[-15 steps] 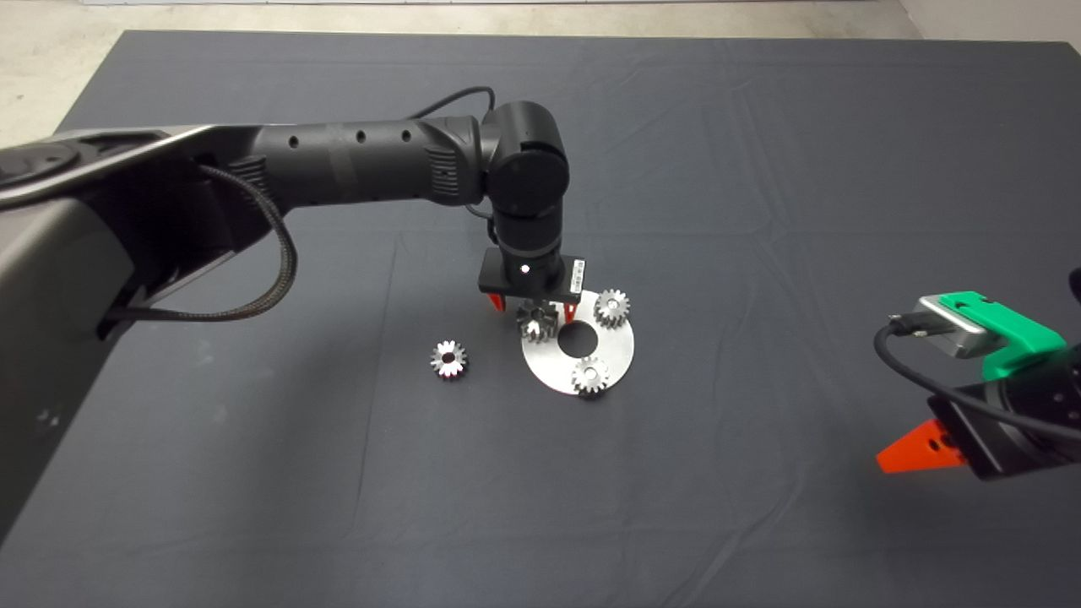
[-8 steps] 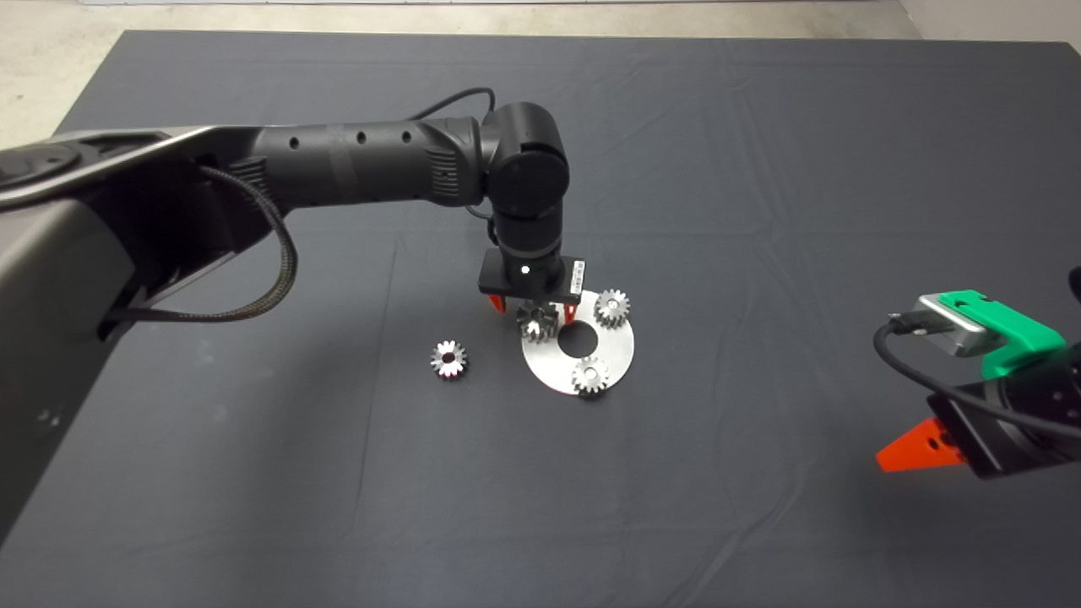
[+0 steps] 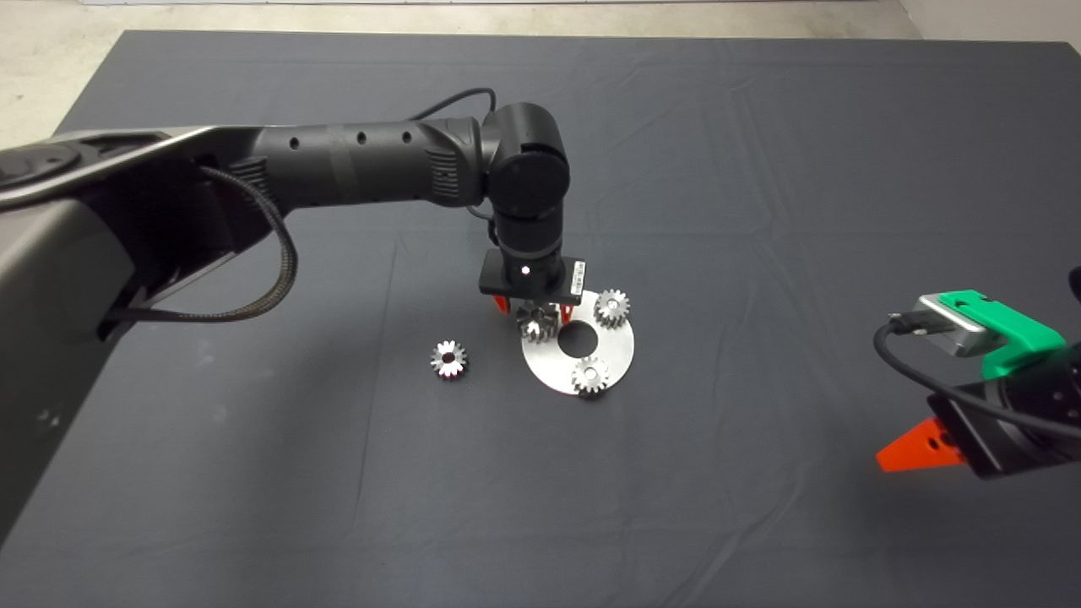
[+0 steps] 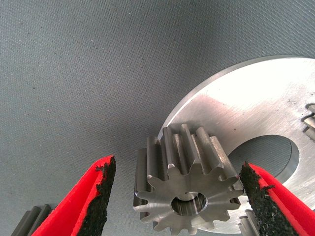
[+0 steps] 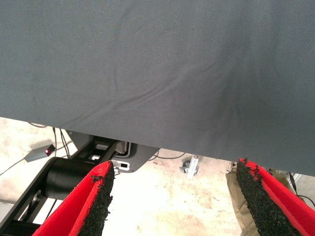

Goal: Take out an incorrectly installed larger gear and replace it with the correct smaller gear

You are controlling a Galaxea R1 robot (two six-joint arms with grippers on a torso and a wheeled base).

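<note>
The larger gear (image 3: pixel 537 323) (image 4: pixel 189 177) stands upright on the left part of a round silver plate (image 3: pixel 621 346) (image 4: pixel 246 113) with a centre hole. My left gripper (image 3: pixel 534 311) (image 4: pixel 177 167) is low over it and open, with one red finger on each side. In the left wrist view one pad is close to the gear's teeth and the other stands off with a gap. The smaller gear (image 3: pixel 448 359) lies loose on the mat, left of the plate. My right gripper (image 5: pixel 174 182) waits open at the lower right edge of the mat.
Two more small gears (image 3: pixel 611 306) (image 3: pixel 591 375) sit on the plate's far and near rims. The left arm (image 3: pixel 363 165) reaches in from the left above the mat. The right wrist view looks past the mat's edge to the floor (image 5: pixel 162 196).
The left gripper's fingers have drawn slightly closer around the gear on the plate. Nothing else has moved.
</note>
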